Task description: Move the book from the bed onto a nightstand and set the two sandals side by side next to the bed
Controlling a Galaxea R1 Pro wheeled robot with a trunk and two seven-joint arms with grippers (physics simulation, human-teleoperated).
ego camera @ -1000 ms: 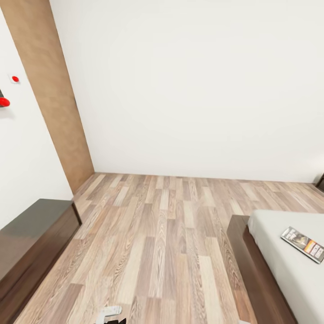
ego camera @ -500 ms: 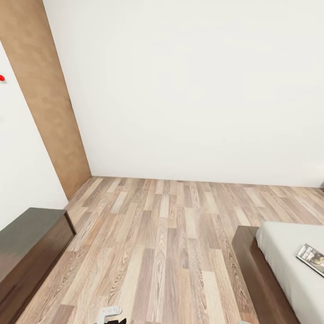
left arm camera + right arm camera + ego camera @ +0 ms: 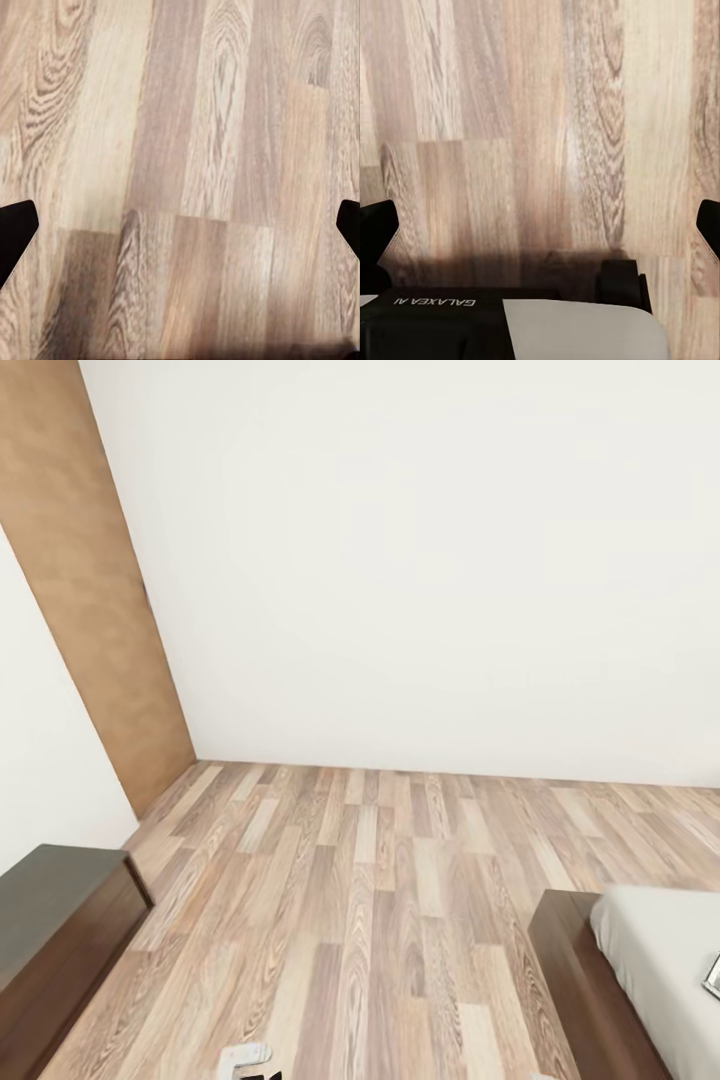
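Book: only a sliver shows at the head view's right edge, lying on the mattress of the bed. Cover detail too cropped to read.

Bed: one corner in view at lower right, pale grey mattress on a dark brown wooden platform frame, the frame standing out past the mattress edge.

Floor: grey-brown wood planks in mixed light and dark tones, running away from the camera to the far wall. A small pale robot part pokes in at the bottom edge.

Low dark brown cabinet at lower left, glossy dark top, standing against the left wall and well apart from the bed, with bare planks between. Cannot tell from this angle whether it has drawers.

Walls: plain white far wall; a tan wood-textured panel runs slanted from floor to top at the left corner, white wall beside it.

Left claw: black fingertips at both edges of the left wrist view, spread wide, nothing between them, planks below.

Right claw: fingertips likewise wide apart and empty, over planks; a dark robot body with a "GALAXEA AI" label and a grey-white panel lies beneath.
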